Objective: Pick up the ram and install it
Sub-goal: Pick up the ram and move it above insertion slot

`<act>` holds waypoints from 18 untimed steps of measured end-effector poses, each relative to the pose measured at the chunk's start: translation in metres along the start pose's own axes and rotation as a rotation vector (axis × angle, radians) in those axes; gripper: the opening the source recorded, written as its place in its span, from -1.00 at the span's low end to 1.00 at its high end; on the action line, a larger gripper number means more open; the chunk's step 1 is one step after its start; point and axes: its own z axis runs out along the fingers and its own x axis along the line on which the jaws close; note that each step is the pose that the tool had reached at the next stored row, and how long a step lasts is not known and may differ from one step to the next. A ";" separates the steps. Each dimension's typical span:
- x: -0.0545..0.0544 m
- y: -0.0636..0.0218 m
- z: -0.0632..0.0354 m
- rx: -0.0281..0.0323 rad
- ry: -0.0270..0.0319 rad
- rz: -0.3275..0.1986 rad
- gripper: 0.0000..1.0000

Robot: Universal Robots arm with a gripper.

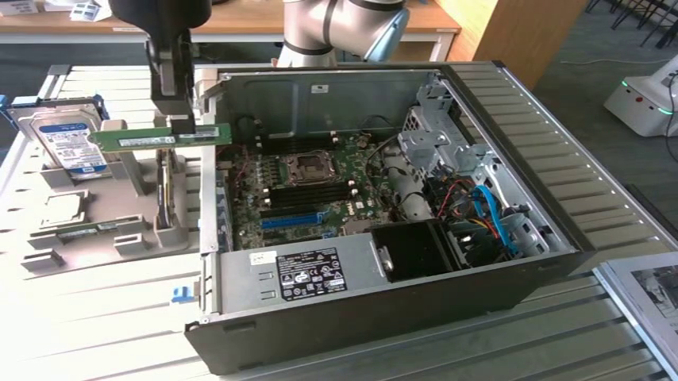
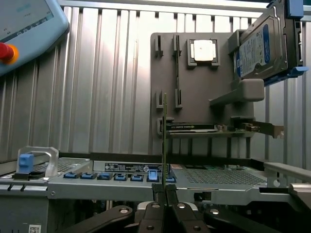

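Observation:
The ram (image 1: 132, 139), a thin green stick with small black chips, hangs level in the air, with my gripper (image 1: 182, 125) shut on it near one end. It is above the grey holder plate (image 1: 106, 234), just off the left wall of the open computer case (image 1: 509, 111) in the exterior view. In the wrist view the ram (image 2: 164, 138) shows edge-on as a thin line rising from between the closed fingers (image 2: 156, 194) of the gripper (image 2: 164, 191). The black memory slots (image 1: 310, 190) lie on the motherboard inside the case, below the processor socket (image 1: 310, 164).
On the holder plate stand a hard drive (image 1: 66, 143) and a silver processor chip (image 1: 60, 208); a card (image 2: 194, 127) rests there too. A long blue slot (image 1: 291, 220), cables (image 1: 482, 210) and the power supply (image 1: 307, 274) crowd the case. A teach pendant (image 2: 24, 29) lies on the slatted table.

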 end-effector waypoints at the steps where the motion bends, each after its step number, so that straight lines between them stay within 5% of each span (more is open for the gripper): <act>1: 0.000 -0.0022 -0.0002 0.0000 0.0000 0.000 -0.77; 18: 0.001 -0.0678 -0.0050 -0.0005 0.0001 -0.002 -0.77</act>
